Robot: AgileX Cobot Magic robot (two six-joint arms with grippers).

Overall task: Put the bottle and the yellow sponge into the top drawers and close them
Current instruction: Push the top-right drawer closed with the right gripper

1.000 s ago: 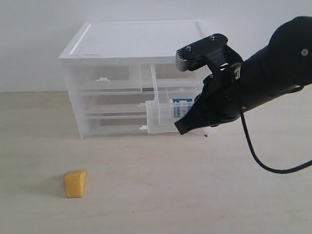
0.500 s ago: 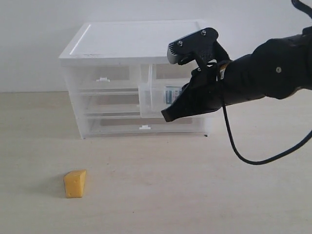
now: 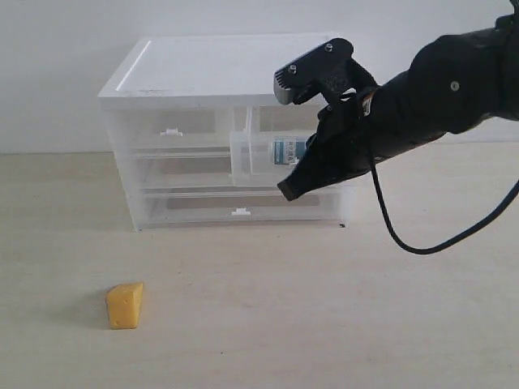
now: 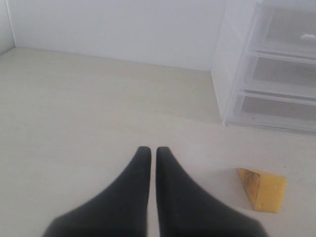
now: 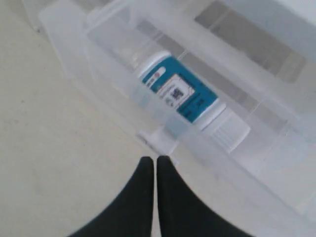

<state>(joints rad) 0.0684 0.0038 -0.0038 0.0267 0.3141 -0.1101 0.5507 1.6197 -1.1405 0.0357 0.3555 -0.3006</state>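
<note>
My right gripper [image 5: 151, 159], closed empty, sits at the drawer [image 5: 89, 64] holding the bottle [image 5: 182, 98]; left gripper [image 4: 149, 149] closed near the sponge [image 4: 261, 188].

It looked like a robotics lab bench or test station. A black jointed robot arm [image 3: 442, 97] with a bolted black camera block [image 3: 312, 73] at its wrist reached in from the right, and a thin black cable [image 3: 422, 251] looped down beneath it. The pale wood-grain tabletop [image 3: 324, 324] ran back to a plain white wall [image 3: 57, 73]. On it sat what looked like staged test props: a small white-topped clear plastic drawer cabinet [image 3: 219, 69] at the far side and a yellow-orange foam wedge [image 3: 125, 305] near the front left.
</note>
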